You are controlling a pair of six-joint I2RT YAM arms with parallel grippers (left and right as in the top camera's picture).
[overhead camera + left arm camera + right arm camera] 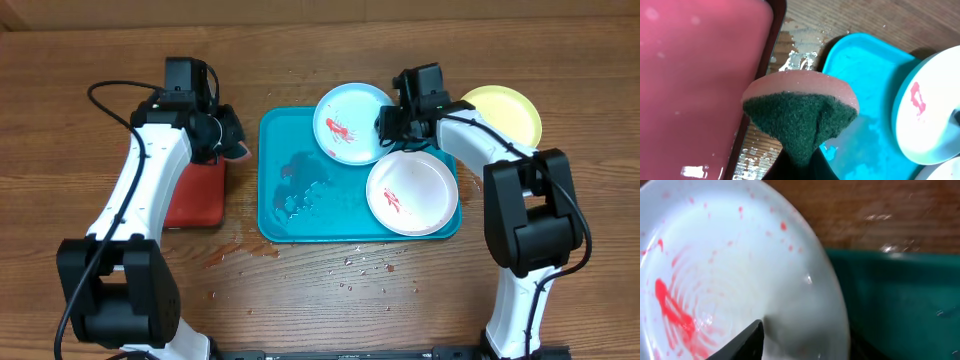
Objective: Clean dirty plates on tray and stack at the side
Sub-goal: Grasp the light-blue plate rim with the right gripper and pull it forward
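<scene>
Right of tray point(290, 222), yellow plate point(508, 110) looks clean; blue plate point(348, 122), white plate point(412, 192) smeared; sponge point(800, 117) pinched in left gripper point(224, 136), right gripper point(392, 122) on blue plate's rim.

**Two smeared inside, one outside**

Light blue round plate point(352, 123), red smear, overlaps rear rim of wet teal plastic tray point(300, 215). White round plate point(411, 192), red smear, in its near-right corner. Yellow-green round plate point(508, 108) outside, right.

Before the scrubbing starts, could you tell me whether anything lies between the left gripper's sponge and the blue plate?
Nothing visible does. Only a strip of table and bare, wet tray lie between the sponge and the blue plate; the white plate sits off that path.
</scene>
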